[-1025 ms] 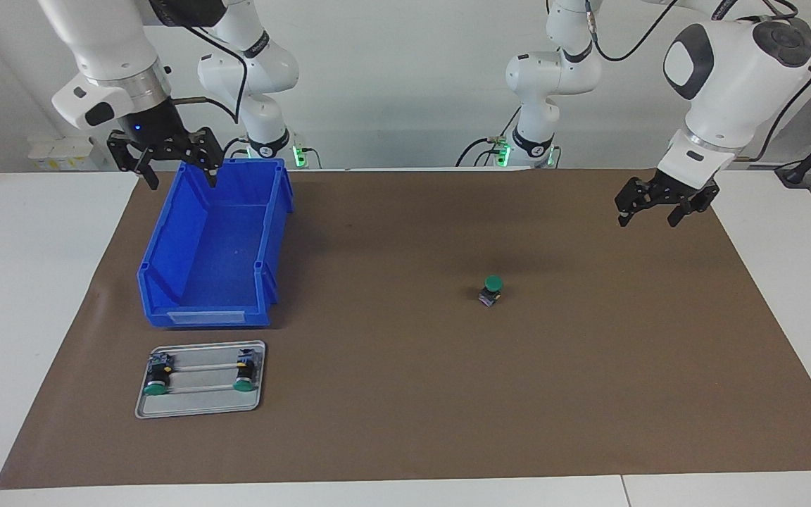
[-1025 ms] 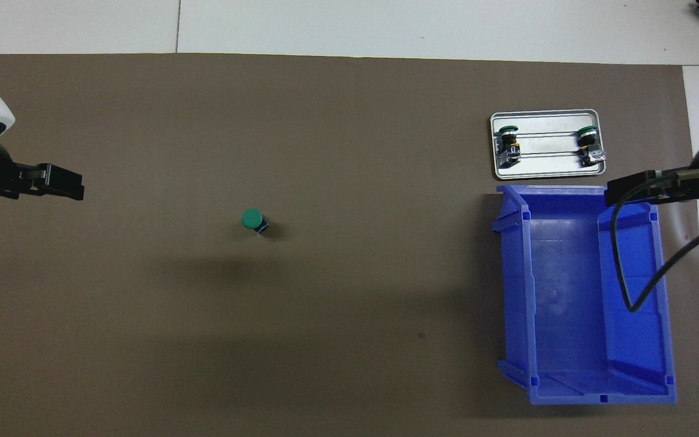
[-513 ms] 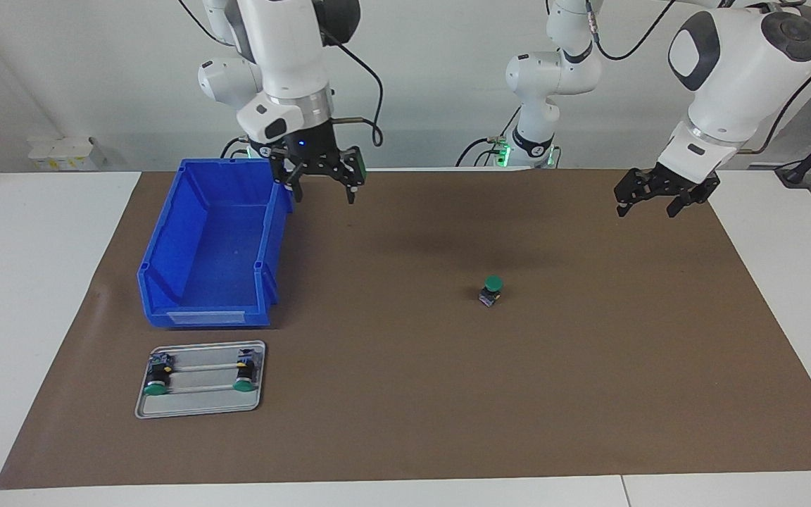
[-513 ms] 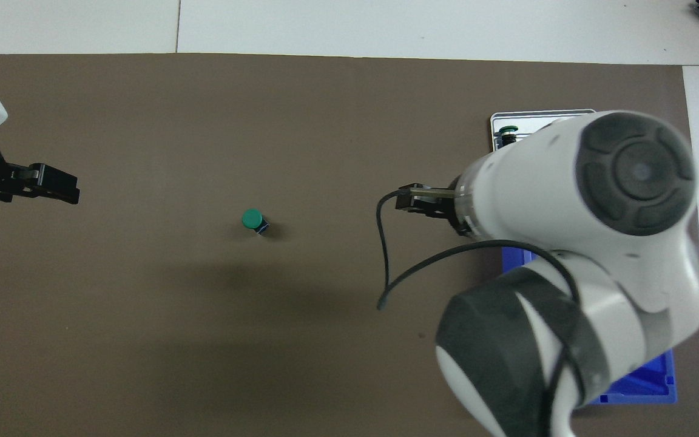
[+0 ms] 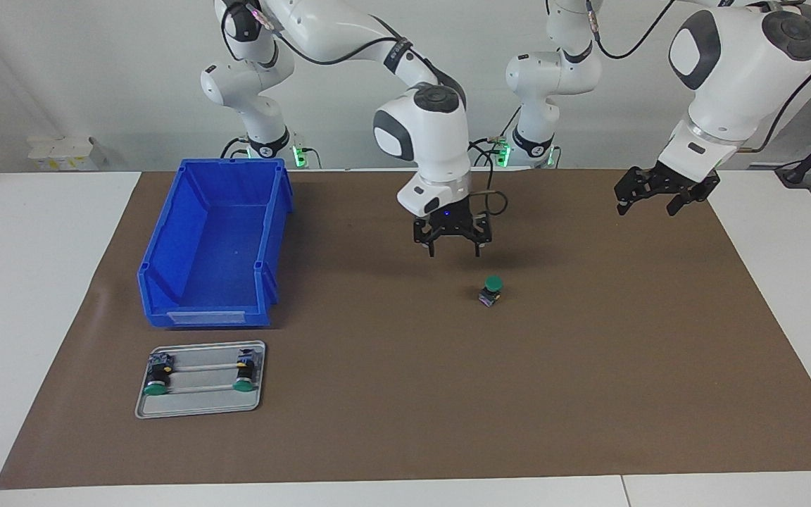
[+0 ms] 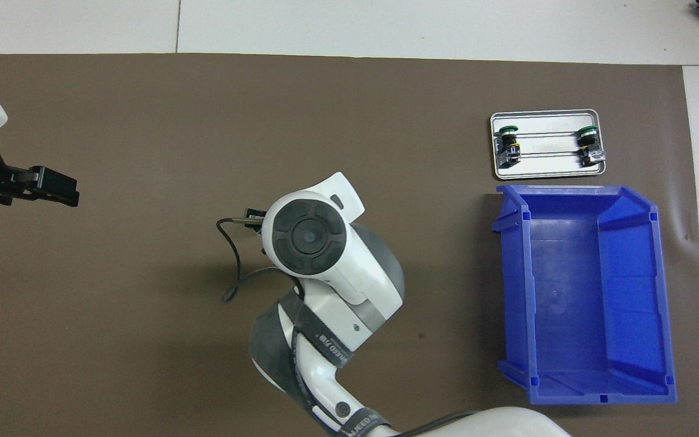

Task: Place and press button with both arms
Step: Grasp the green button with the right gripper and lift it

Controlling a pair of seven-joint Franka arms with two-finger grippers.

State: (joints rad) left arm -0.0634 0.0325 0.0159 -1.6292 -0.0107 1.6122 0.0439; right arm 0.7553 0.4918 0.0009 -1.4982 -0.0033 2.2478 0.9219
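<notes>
Item: blue bin (image 5: 212, 246). You will find it empty, toward the right arm's end of the table, well apart from the button.

Item: metal tray (image 5: 198, 407). It lies just beside the bin, farther from the robots, carrying two spare buttons on their sides.

Item: right gripper (image 5: 453, 243). It hangs with fingers spread and nothing between them, over the mat just short of the button, on the side toward the robots.

Item: button (image 5: 491, 290). It stands upright on the brown mat (image 5: 588, 394), green cap up, near mid-table, untouched by either gripper.

Item: left gripper (image 5: 659, 197). It waits, fingers spread and empty, over the mat's edge at the left arm's end, well apart from the button.

Status: you may judge placing still to be done, though the button stands free on the mat; the press is not yet made.
</notes>
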